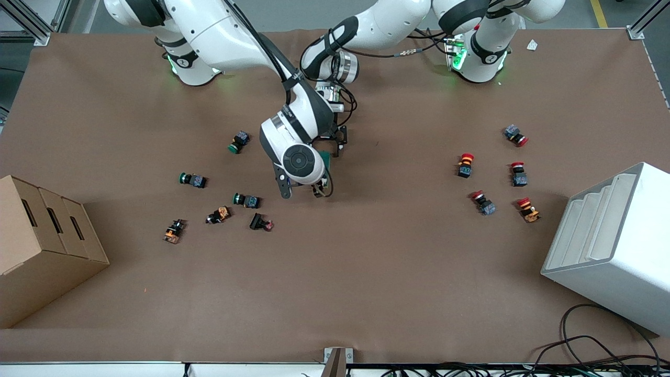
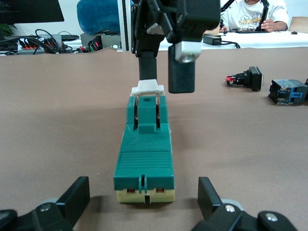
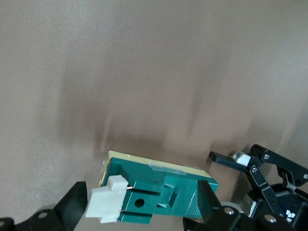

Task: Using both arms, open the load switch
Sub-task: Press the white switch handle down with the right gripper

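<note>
The load switch (image 2: pixel 144 154) lies on the worktop (image 1: pixel 366 262) mid-table, straddled at one end by the released left claw (image 2: pixel 144 204). Its white toggle (image 3: pixel 107 204) is still below the right claw (image 3: pixel 139 207), also spread, not yet gripping. Next, the body should be clamped and the toggle pulled.

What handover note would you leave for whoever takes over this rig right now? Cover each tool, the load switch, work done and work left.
Left tool: open, fingers either side of the load switch at its plain end, not gripping.
Right tool: open, above the end with the white toggle.
Load switch: lying flat, inside the left tool only.
Done: left tool in place.
Left: probably clamp the body, then work the toggle open.
</note>
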{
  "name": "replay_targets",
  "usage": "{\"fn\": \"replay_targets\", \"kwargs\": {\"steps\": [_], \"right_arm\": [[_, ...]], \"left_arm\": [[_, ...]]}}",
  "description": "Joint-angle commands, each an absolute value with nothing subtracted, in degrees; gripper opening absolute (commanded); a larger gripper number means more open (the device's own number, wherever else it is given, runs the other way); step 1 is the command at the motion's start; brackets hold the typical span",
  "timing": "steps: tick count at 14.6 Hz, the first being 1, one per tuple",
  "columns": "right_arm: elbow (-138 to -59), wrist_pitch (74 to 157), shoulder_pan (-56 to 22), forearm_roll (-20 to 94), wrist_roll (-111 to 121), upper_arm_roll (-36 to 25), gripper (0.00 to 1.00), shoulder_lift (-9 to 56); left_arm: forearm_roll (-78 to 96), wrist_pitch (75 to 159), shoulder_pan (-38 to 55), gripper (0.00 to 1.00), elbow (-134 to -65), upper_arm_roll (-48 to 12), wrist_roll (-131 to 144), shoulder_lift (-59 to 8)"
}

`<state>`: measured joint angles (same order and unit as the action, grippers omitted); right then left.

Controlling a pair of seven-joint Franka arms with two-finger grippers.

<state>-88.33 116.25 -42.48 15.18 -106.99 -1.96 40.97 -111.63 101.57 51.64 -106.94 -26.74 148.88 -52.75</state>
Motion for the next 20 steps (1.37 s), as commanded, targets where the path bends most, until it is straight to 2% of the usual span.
{"fn": "replay_targets", "kwargs": {"steps": [1,3,10,16,20], "right_arm": [[-87.7,115.1,-43.8,16.3,-108.1,-2.2,1.0,41.1],[-86.4,113.9,-43.5,16.3,-107.8,-2.2,1.0,41.0],[-82.6,97.1,-43.9,16.2,-107.9,-2.2,1.0,40.1],[-85.6,97.1,-46.5,16.1,-108.0,-2.2,1.0,40.5],[-87.7,100.5,-47.2,15.8,-108.0,-2.2,1.0,40.8]], "left_arm": [[-112.2,101.8,52.7,0.99,-106.8,-26.5,149.3,-54.8],[-112.2,101.8,52.7,0.99,-106.7,-26.5,149.3,-54.8],[-112.2,101.8,52.7,0.99,-106.7,-26.5,149.3,-54.8],[-112.2,101.8,52.7,0.99,-106.6,-26.5,149.3,-54.8],[-112.2,101.8,52.7,0.99,-106.8,-26.4,149.4,-54.8]]}}
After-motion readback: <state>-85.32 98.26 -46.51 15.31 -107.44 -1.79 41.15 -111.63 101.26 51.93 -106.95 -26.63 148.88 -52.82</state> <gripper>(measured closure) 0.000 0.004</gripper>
